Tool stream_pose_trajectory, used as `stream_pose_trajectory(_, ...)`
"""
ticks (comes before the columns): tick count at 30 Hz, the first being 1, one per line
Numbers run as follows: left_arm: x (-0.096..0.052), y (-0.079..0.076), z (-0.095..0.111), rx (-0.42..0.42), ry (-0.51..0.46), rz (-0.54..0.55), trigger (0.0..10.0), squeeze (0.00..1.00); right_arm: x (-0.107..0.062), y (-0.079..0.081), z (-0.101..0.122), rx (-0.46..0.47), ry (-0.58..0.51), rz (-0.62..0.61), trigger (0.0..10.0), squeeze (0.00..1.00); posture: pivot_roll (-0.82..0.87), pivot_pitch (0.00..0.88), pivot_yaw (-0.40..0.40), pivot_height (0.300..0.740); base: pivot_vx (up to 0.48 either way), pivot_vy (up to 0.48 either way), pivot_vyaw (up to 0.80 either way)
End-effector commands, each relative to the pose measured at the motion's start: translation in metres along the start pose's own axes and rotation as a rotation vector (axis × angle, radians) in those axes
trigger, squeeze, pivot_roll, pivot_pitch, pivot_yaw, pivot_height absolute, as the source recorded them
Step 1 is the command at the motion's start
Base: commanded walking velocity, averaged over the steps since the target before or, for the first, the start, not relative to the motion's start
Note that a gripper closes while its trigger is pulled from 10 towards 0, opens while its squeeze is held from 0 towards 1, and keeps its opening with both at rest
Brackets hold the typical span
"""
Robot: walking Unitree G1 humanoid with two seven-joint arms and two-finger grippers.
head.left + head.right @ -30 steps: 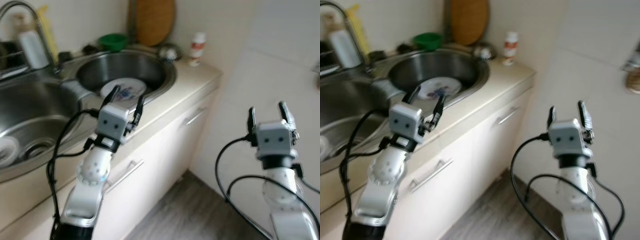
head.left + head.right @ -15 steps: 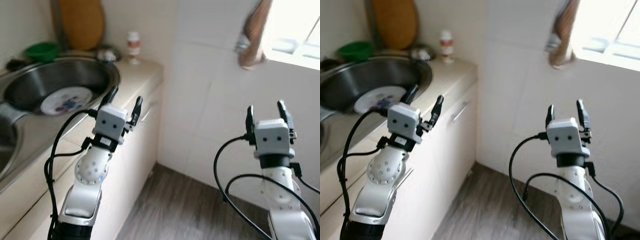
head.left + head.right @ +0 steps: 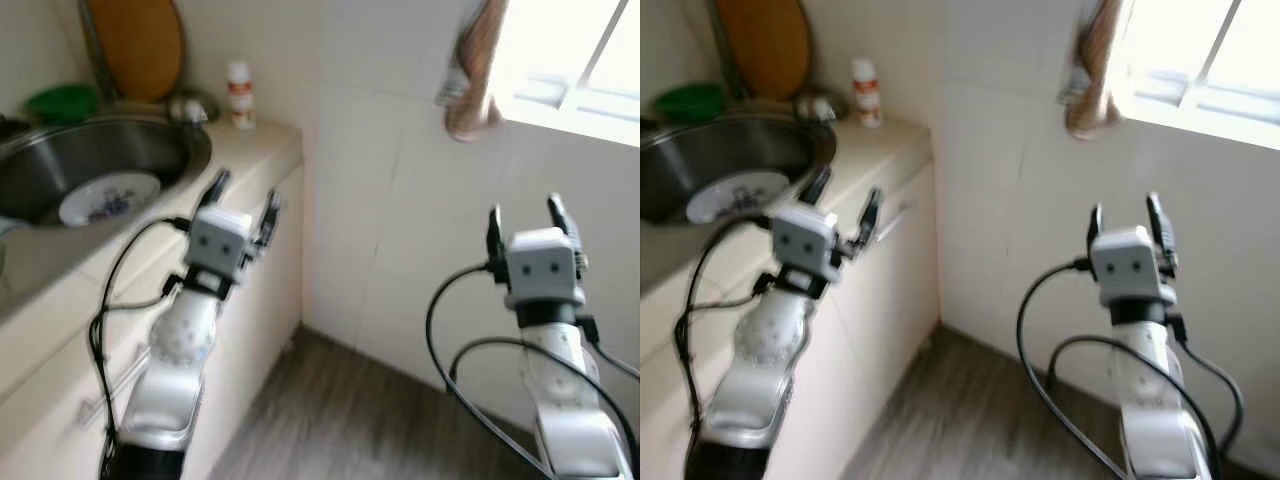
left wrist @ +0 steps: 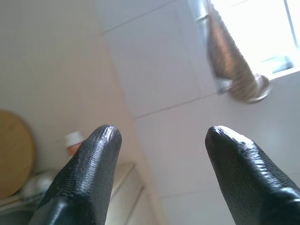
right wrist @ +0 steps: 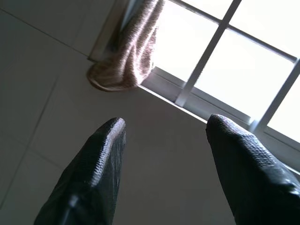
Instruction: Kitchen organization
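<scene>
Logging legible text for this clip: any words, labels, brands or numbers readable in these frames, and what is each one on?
None can be read.
Small white bottle at the back of the counter: it has a red band or label, too blurred to read.
Plate in the sink: it has a blue pattern, no lettering can be made out.
Left gripper and right gripper: no markings visible.

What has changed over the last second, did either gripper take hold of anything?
The view and both grippers swung to the robot's right: the sink and its plate slid toward the left edge, while the tiled wall, hanging cloth and window came into sight. The left gripper and right gripper stay raised, open and empty. Nothing on the counter moved.
</scene>
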State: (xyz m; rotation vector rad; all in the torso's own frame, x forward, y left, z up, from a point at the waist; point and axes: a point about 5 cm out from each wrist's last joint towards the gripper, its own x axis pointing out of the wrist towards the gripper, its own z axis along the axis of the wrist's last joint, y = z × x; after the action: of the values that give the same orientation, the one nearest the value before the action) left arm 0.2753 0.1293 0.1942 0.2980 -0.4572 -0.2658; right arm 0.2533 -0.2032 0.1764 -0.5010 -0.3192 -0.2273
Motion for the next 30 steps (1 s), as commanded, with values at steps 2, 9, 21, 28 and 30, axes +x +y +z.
stream_pose_trajectory(2,0.0,0.005,-0.001,0.02,0.003,0.003,10.0,0.0,0.002,0.0,0.001,0.018,0.003,-0.004,10.0,0.0,-0.02,0.0,-0.012,0.74,0.0,-0.48,0.0)
stream_pose_trajectory(9,0.0,0.004,-0.001,0.008,-0.003,0.006,10.0,0.0,0.004,-0.006,-0.009,0.047,0.083,-0.049,10.0,0.0,-0.02,0.0,-0.011,0.74,0.0,-0.333,-0.46)
stream_pose_trajectory(21,0.0,0.002,-0.002,-0.002,-0.002,-0.002,10.0,0.0,0.005,-0.008,-0.01,0.04,0.097,-0.068,10.0,0.0,-0.03,0.0,-0.015,0.74,0.0,0.0,-0.8)
stream_pose_trajectory(28,-0.001,0.001,-0.003,-0.004,0.0,-0.008,10.0,0.0,0.006,-0.005,-0.006,0.026,0.059,-0.036,10.0,0.0,-0.03,0.0,-0.015,0.74,0.0,0.0,-0.46)
stream_pose_trajectory(30,0.0,0.0,-0.003,-0.005,0.001,-0.012,10.0,0.0,0.006,-0.004,-0.007,0.029,0.061,-0.025,10.0,0.0,-0.03,0.0,-0.014,0.74,0.0,0.0,0.0)
